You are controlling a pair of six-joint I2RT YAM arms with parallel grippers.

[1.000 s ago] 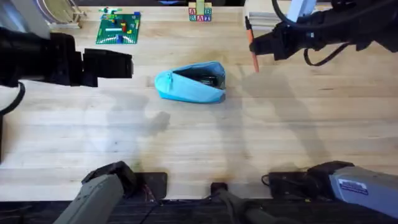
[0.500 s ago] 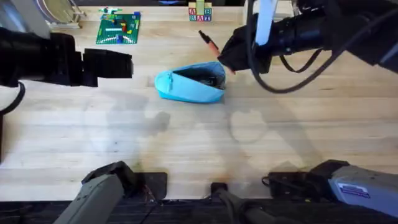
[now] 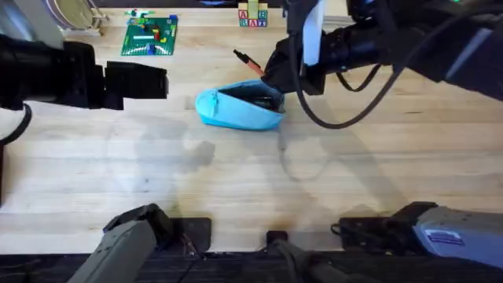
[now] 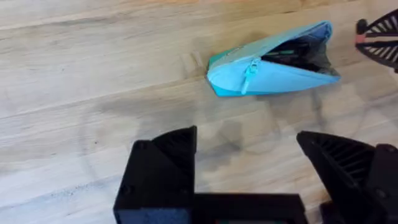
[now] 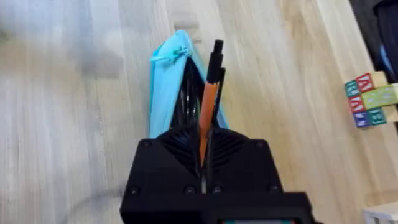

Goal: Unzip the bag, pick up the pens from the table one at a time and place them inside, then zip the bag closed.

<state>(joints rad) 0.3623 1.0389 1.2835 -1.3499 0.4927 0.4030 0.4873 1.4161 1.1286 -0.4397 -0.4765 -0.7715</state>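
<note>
The light blue bag (image 3: 240, 106) lies unzipped in the middle of the table (image 3: 251, 181), its dark inside showing toward the right. My right gripper (image 3: 271, 72) hovers just above the bag's open right end, shut on the orange pen (image 3: 250, 61), whose black end sticks out to the upper left. In the right wrist view the pen (image 5: 208, 106) stands between the fingers, pointing over the bag (image 5: 171, 81). My left gripper (image 3: 153, 81) stays open at the left, well apart from the bag (image 4: 273, 62), with nothing between its fingers (image 4: 165, 162).
A green brick plate (image 3: 149, 35) with small pieces lies at the back left. Lettered wooden blocks (image 3: 253, 16) stand at the back centre. A wooden rack (image 3: 75, 16) sits in the far left corner. Bare wood stretches in front of the bag.
My right arm has carried the orange pen leftward from the back right to just above the bag's open end. The left arm and the bag have not moved.
</note>
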